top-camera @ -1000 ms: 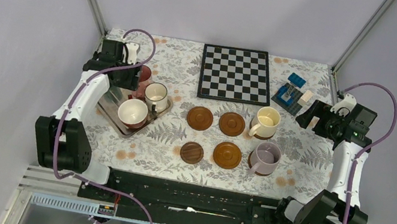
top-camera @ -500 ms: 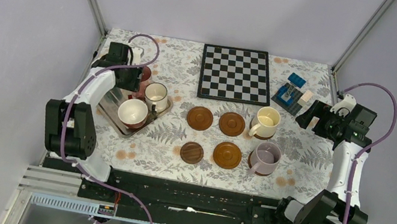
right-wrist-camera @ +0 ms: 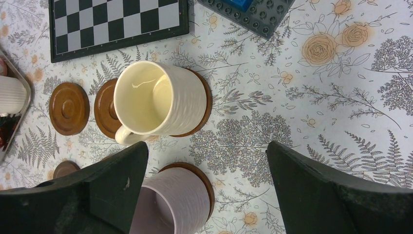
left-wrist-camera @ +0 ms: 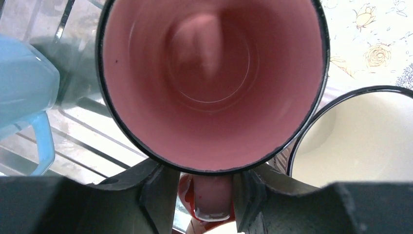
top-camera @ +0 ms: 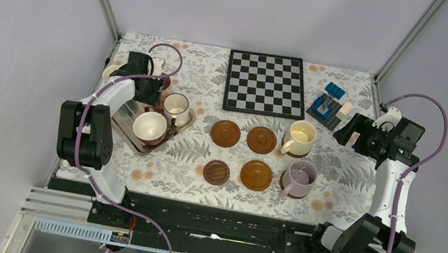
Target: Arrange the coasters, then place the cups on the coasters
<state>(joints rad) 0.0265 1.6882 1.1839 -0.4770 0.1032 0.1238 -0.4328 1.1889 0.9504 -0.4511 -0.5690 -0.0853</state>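
My left gripper (left-wrist-camera: 210, 187) is over the grey tray (top-camera: 134, 146), closing on the handle of the pink cup (left-wrist-camera: 209, 83), which stands upright in the tray. Beside it stands a light blue cup (left-wrist-camera: 22, 83). Two cream cups (top-camera: 176, 106) (top-camera: 150, 126) share the tray. Bare coasters (top-camera: 225, 133) (top-camera: 261, 140) (top-camera: 256, 174) lie mid-table, with a darker one (top-camera: 216, 172). The cream-yellow cup (top-camera: 301, 135) and the lilac cup (top-camera: 300, 177) each sit on a coaster. My right gripper (right-wrist-camera: 205, 146) hangs open above the table, to the right of those two cups, holding nothing.
A chessboard (top-camera: 265, 83) lies at the back centre. The blue block toy (top-camera: 330, 106) sits at the back right, near the right gripper. Frame posts stand at both back corners.
The left jaws are closing in on the pink cup's handle, and the left arm has swung in nearer the tray. The right arm has not moved.
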